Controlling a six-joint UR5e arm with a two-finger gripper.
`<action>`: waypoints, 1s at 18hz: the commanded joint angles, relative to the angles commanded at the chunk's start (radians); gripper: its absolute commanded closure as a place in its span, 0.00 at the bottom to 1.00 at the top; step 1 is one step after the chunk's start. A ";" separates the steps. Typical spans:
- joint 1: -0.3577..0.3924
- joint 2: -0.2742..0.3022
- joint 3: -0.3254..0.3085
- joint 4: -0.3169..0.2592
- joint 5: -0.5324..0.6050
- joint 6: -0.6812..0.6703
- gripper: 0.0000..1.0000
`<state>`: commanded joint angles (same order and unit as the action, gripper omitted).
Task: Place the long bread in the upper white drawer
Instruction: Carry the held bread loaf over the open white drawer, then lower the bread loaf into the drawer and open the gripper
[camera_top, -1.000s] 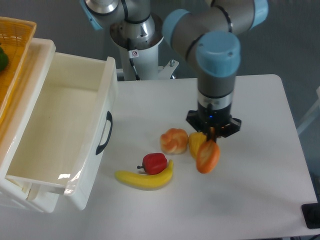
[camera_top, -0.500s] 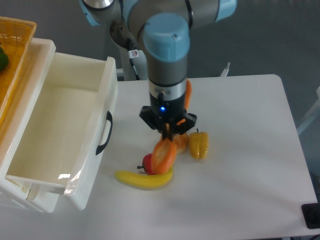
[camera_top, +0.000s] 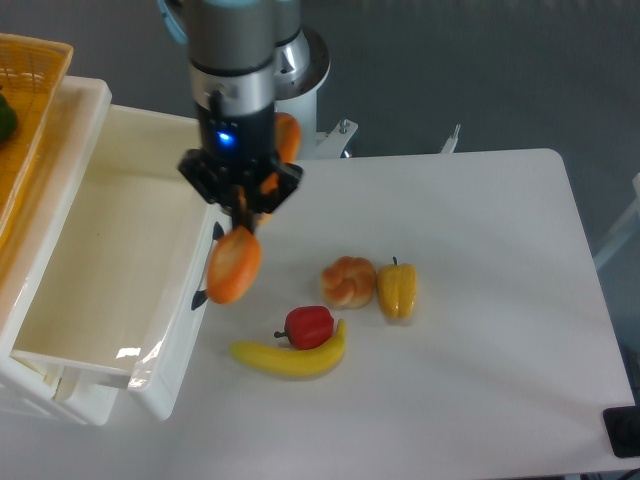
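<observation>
My gripper (camera_top: 241, 199) is shut on the long bread (camera_top: 236, 266), an orange-tan stick whose near end shows as an orange oval. Its far end sticks out behind the wrist. I hold it in the air over the front wall of the upper white drawer (camera_top: 95, 275), right above its dark curved handle (camera_top: 209, 262). The drawer is pulled open and its white inside shows nothing in it.
On the table lie a round orange-white bun (camera_top: 348, 281), a yellow pepper (camera_top: 397, 289), a red pepper (camera_top: 308, 326) and a banana (camera_top: 289, 357). A yellow woven basket (camera_top: 30, 115) sits at the top left above the drawer. The arm's base (camera_top: 297, 70) stands behind.
The gripper has carried the long bread leftward and up, from beside the yellow pepper, over the bun and red pepper, to the drawer's front edge.
</observation>
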<state>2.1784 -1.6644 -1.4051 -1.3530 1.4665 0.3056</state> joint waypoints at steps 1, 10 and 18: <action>-0.015 -0.005 -0.002 0.003 -0.002 -0.040 0.97; -0.083 -0.097 -0.005 0.034 0.000 -0.129 0.83; -0.098 -0.107 -0.012 0.049 0.005 -0.097 0.05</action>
<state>2.0801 -1.7717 -1.4174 -1.3039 1.4711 0.2085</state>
